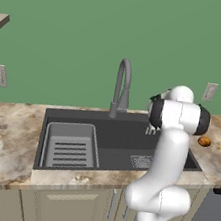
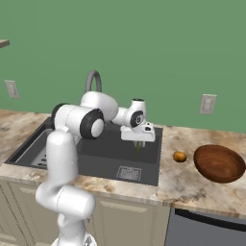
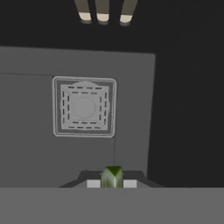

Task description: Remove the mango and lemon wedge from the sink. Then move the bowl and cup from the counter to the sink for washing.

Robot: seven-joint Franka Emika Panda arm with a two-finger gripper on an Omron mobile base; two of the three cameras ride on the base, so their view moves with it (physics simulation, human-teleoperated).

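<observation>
My gripper (image 2: 138,143) hangs above the right part of the dark sink (image 2: 108,158), shut on the small yellowish-green lemon wedge (image 3: 112,176), which sits between my gripper's (image 3: 112,183) fingertips. The wedge is lifted off the sink floor (image 3: 35,109), with the square drain (image 3: 84,107) below it. The round orange mango (image 2: 179,156) lies on the marbled counter (image 2: 192,187) just right of the sink. Beside it stands the wide reddish-brown bowl (image 2: 219,163). The cup is out of view.
A grey gooseneck faucet (image 1: 122,84) rises behind the sink (image 1: 123,140). A lighter slotted tray insert (image 1: 70,146) fills the basin's left part. My own arm crosses over the basin's right half. A dark appliance front (image 2: 206,230) sits below the counter at right.
</observation>
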